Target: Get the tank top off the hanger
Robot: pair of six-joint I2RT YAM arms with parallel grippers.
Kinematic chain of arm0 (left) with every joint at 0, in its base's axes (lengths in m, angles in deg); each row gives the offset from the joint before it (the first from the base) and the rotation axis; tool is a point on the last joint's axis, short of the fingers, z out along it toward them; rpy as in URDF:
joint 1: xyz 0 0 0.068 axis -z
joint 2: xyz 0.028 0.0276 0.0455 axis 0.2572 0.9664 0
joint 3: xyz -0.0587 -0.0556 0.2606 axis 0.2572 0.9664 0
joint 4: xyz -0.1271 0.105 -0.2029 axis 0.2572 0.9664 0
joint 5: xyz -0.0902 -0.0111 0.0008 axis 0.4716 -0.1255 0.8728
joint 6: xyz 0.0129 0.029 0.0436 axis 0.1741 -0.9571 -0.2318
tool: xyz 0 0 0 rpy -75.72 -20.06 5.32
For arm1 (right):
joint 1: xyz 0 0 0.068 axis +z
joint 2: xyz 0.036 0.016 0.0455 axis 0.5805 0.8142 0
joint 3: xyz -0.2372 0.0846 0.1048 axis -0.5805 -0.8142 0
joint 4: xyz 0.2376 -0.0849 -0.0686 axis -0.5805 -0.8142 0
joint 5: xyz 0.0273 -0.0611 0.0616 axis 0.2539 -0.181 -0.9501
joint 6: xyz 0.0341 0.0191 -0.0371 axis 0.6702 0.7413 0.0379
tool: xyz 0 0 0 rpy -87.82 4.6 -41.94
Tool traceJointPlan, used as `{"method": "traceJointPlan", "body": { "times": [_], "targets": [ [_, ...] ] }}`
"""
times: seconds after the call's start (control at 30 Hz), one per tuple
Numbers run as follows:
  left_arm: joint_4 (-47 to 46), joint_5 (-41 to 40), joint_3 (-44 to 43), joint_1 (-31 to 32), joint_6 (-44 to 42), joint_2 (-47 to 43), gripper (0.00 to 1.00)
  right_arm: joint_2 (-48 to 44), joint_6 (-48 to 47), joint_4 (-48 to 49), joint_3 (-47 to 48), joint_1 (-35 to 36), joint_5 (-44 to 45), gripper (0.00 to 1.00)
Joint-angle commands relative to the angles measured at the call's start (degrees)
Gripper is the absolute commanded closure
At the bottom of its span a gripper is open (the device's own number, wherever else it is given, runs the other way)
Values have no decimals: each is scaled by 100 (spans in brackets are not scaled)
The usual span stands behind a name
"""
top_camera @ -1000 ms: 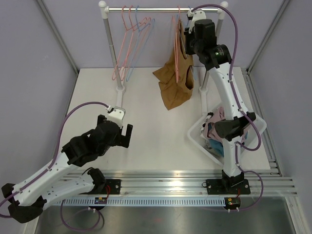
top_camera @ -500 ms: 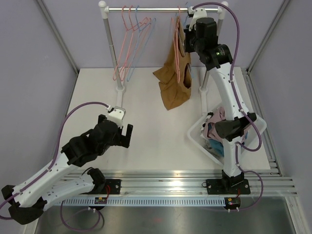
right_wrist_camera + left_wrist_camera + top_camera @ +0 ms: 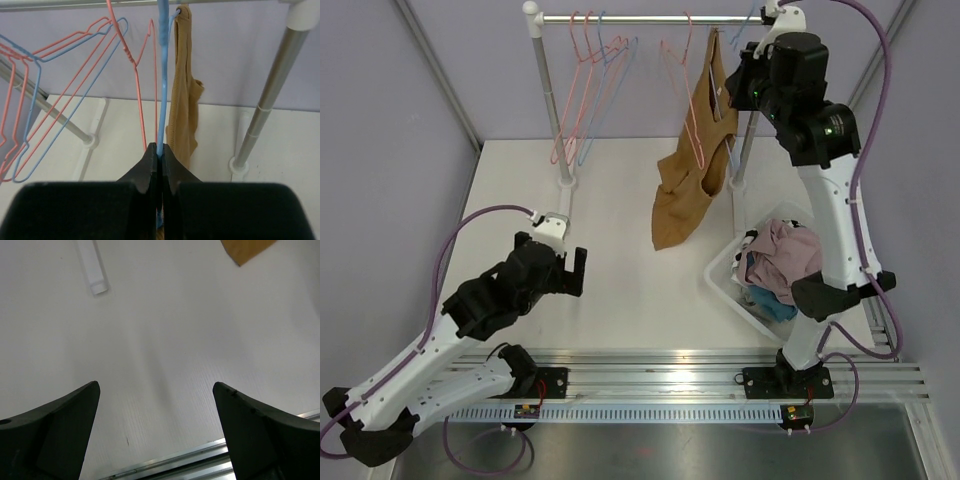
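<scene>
Clamping blue hanger [image 3: 162, 75] of tank top [image 3: 182, 100], R claw [image 3: 159, 155] closed, L claw [image 3: 155, 390] wide open, empty

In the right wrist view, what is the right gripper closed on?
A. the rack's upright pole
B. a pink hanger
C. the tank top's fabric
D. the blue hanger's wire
D: the right gripper is pinched shut on the blue hanger, whose wire runs straight down into the closed fingertips, while the tank top hangs just beside it, outside the fingers.
</scene>
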Motion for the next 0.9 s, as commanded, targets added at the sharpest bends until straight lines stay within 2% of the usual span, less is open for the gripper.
{"method": "traceJointPlan", "body": {
  "times": [0.0,0.23,0.43,0.57,0.63,0.73,0.87],
  "targets": [
    [-244,-52,-364,-95,169,-143,1,-772,547,-141,-252,-22,4,100],
    [-226,141,-1120,-95,302,-240,1,-2099,803,-291,-1281,-31,-593,100],
    [-480,835,-2209,-86,171,-47,1,-2785,1163,-1249,-1220,-22,-1822,100],
    [-797,967,-2824,-86,-154,233,1,-3462,1356,-1241,-1902,-22,-2928,100],
    [-920,1107,-3175,-86,-330,497,1,-3673,1383,-1232,-2133,-22,-3176,100],
    [-1183,1353,-3388,-60,-515,735,1,-3989,1339,-1381,-2362,-31,-3738,100],
    [-1562,1599,-3432,46,-507,884,1,-4104,1120,-1689,-2485,-31,-3802,100]
  ]
}}
